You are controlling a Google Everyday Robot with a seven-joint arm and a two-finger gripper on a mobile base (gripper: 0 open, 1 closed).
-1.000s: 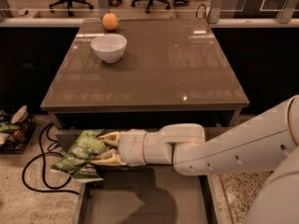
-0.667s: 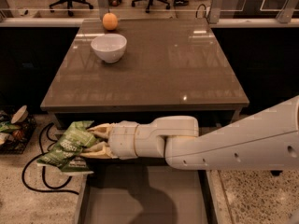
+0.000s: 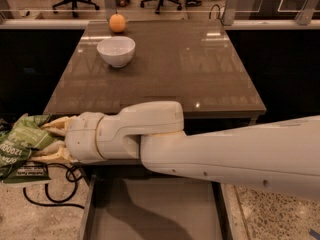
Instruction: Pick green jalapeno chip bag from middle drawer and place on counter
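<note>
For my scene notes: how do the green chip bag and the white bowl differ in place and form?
The green chip bag is gripped by the end effector, off the counter, past its near corner; the white bowl stands free on it. The bag is crumpled; the bowl is smooth and round. Neither is in the open drawer.

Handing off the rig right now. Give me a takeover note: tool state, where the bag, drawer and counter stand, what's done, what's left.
Tool: shut on the green jalapeno chip bag, held off the counter's front-left corner, just above the level of its top.
Middle drawer: open, bag not in it.
Counter: holds a white bowl and an orange fruit at far left; bag not on it.
Done: bag grasped, out of the drawer.
Left: move over the counter edge, set down away from the bowl, release.
</note>
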